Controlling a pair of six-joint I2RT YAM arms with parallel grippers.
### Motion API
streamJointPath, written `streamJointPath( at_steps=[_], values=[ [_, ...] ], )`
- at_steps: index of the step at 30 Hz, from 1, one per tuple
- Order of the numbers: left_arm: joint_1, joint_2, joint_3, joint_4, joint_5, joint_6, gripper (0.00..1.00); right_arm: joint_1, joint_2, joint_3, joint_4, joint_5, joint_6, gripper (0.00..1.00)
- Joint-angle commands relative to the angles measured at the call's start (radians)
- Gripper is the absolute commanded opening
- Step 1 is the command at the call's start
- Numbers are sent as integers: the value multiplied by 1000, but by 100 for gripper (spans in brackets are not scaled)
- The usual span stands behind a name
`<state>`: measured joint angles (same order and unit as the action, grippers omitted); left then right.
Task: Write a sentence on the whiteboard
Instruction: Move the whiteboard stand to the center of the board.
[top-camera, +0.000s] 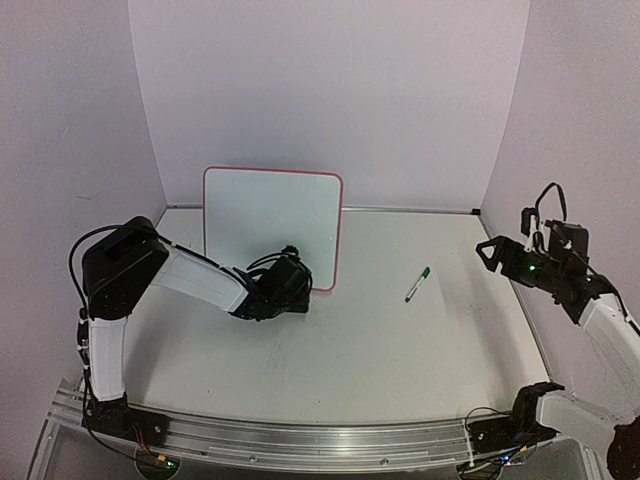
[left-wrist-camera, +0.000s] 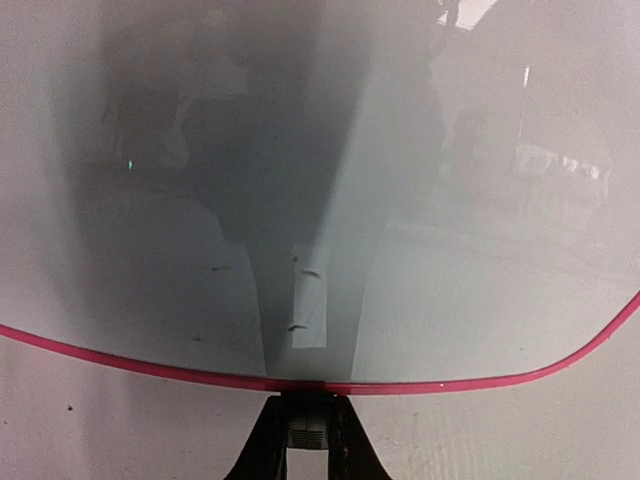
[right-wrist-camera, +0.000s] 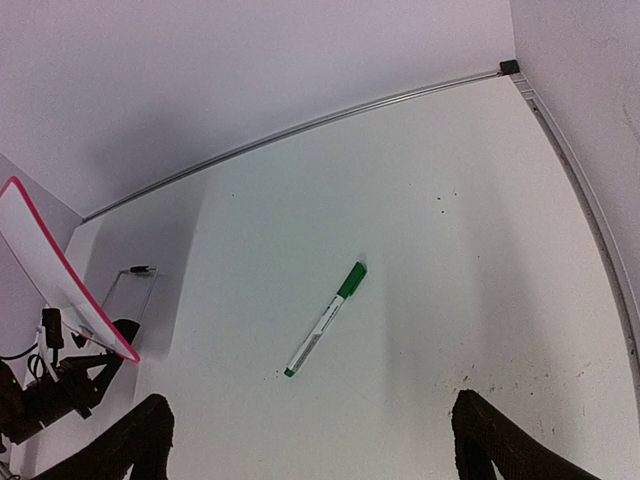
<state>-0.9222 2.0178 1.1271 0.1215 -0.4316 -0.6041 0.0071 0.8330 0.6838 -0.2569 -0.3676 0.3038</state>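
Two black fingers of the left gripper (left-wrist-camera: 305, 440) are pressed together on the lower red frame of the whiteboard (top-camera: 270, 225), which stands upright near the back edge of the table (top-camera: 380, 360), left of its middle. One green marker (top-camera: 418, 285) lies flat on the table toward the right edge, well apart from the board. The right gripper (right-wrist-camera: 310, 400) hangs over the right edge with its jaws wide apart, holding nothing.

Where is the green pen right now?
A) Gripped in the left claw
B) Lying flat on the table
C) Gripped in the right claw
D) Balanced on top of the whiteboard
B: the green pen lies flat on the table, to the right of the whiteboard, with nothing holding it.
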Motion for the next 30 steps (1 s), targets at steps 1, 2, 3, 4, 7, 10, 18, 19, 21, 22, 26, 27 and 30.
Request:
streamJointPath(
  at_steps=[1,2,3,4,7,10,18,19,21,22,26,27,30],
  values=[
    [-62,48,149,-36,-162,-85,0,1,-10,-6,4,15,3,93],
    [-81,66,187,-66,-177,-100,0,1,-11,-7,4,15,3,93],
    [-93,76,208,-78,-182,-113,0,1,-12,-10,4,15,4,93],
    [-103,87,224,-89,-187,-120,0,1,-14,-12,4,16,4,93],
    [-126,117,256,-114,-198,-166,0,1,-17,-17,4,16,5,93],
    [-156,152,305,-164,-208,-216,0,1,-19,-24,5,15,6,93],
    [-196,220,411,-227,-217,-244,0,1,-3,-28,-8,42,26,93],
    [-196,225,414,-229,-212,-244,0,1,2,-27,-14,43,27,93],
    [-196,232,415,-228,-200,-248,1,1,11,-24,-20,50,35,93],
    [-196,237,416,-224,-184,-248,4,1,15,-25,-21,53,43,93],
    [-197,253,422,-182,-138,-225,10,1,35,-30,-24,67,64,92],
    [-196,257,428,-175,-130,-217,11,1,41,-30,-24,68,69,92],
    [-195,266,433,-148,-103,-204,16,2,53,-27,-28,70,70,92]
  ],
)
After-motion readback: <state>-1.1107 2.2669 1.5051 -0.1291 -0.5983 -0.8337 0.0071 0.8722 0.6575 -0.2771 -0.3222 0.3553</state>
